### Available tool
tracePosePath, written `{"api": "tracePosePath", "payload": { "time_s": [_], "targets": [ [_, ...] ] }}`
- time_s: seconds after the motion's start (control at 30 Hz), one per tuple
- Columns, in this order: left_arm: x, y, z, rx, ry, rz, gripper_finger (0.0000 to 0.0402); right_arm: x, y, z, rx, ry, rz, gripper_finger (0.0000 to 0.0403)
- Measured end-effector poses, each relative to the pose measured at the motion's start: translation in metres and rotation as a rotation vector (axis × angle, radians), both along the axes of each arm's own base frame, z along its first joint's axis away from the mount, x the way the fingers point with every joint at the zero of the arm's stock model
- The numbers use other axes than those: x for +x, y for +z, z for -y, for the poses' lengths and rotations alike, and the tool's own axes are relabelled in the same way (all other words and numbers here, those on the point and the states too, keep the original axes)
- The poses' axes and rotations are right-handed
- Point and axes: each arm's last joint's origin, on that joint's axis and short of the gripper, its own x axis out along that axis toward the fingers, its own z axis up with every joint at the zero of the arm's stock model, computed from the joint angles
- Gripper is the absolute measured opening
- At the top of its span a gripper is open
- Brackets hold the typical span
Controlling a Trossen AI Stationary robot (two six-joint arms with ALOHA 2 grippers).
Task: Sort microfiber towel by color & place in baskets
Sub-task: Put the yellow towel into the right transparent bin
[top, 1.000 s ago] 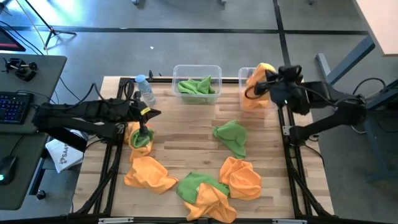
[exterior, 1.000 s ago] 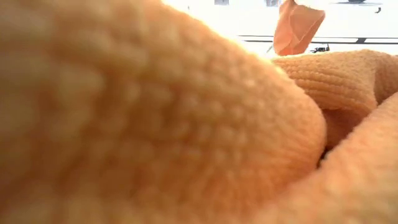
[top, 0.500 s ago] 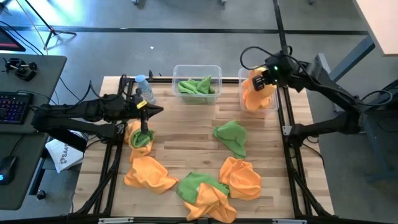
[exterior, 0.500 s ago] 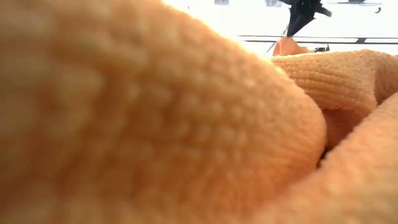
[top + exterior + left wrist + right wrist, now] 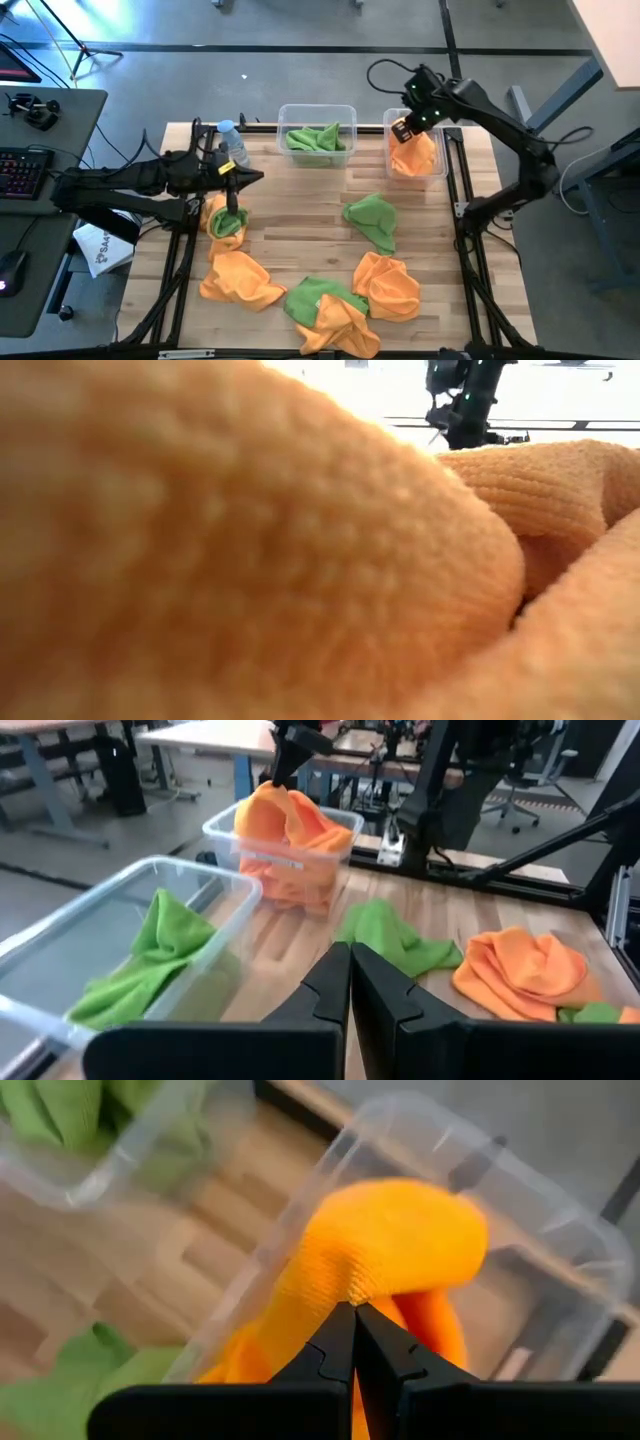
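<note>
Right end effector [image 5: 402, 130], fingers closed, holds the orange microfiber towel [image 5: 417, 155] in the narrower clear plastic basket [image 5: 440, 172]; left end effector [image 5: 240, 182] is closed.

Grey floor [image 5: 300, 25] around the table, a desk [image 5: 40, 200] with keyboard [image 5: 22, 170] left

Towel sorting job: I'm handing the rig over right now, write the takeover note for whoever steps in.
Right gripper: shut on the orange towel, holding it in the narrower basket at the table's far right; not released yet.
Left gripper: raised at the table's left above an orange-and-green towel bundle; whether its fingers are pinching cloth can't be told.
Done: green towels lie in the wider basket.
Left: release the orange one, then sort the loose green towel mid-table and the orange and green pile along the near edge.
The low view is blocked by orange cloth.
</note>
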Motion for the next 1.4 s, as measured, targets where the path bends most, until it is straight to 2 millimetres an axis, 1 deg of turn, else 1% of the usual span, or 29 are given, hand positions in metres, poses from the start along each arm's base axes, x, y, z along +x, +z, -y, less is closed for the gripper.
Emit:
{"api": "tracePosePath", "payload": {
  "time_s": [0.13,0.3,0.37,0.47,0.6,0.67,0.73,0.83,0.93,1.0,1.1,1.27,1.4],
  "targets": [
    [-0.001,-0.003,0.0,-0.062,0.025,-0.008,0.0,0.001,-0.015,0.011,0.07,0.039,-0.065,0.0],
    [-0.001,-0.004,0.0,-0.083,0.05,-0.015,0.0,-0.002,-0.02,0.017,0.054,0.076,-0.069,0.0],
    [-0.001,-0.004,0.0,-0.084,0.05,-0.014,0.0,-0.007,-0.034,0.02,0.073,0.07,-0.063,0.0],
    [-0.001,-0.004,0.0,-0.098,0.056,-0.01,0.0,-0.014,-0.063,0.022,0.093,0.046,-0.068,0.0],
    [-0.001,-0.004,0.0,-0.098,0.057,-0.013,0.0,-0.02,-0.099,0.018,0.118,0.038,-0.089,0.0],
    [-0.001,-0.004,-0.001,-0.097,0.058,-0.013,0.0,-0.021,-0.111,0.016,0.132,0.041,-0.092,0.0],
    [-0.002,-0.004,-0.001,-0.096,0.063,-0.013,0.0,-0.021,-0.117,0.015,0.135,0.046,-0.089,0.0],
    [-0.002,-0.004,-0.001,-0.09,0.08,-0.012,0.0,-0.021,-0.118,0.015,0.128,0.059,-0.088,0.0],
    [-0.002,-0.004,-0.002,-0.085,0.094,-0.012,0.0,-0.019,-0.112,0.018,0.102,0.096,-0.082,0.0005],
    [-0.002,-0.004,-0.002,-0.083,0.1,-0.011,0.0,-0.018,-0.106,0.019,0.084,0.106,-0.073,0.0017],
    [-0.002,-0.004,-0.002,-0.083,0.1,-0.012,0.0,-0.016,-0.099,0.021,0.065,0.106,-0.059,0.0048],
    [-0.002,-0.006,-0.002,-0.082,0.101,-0.032,0.0,-0.014,-0.086,0.024,0.045,0.105,-0.044,0.0117],
    [-0.003,-0.007,-0.002,-0.082,0.101,-0.045,0.0,-0.015,-0.068,0.023,0.047,0.089,-0.037,0.0162]
  ]
}}
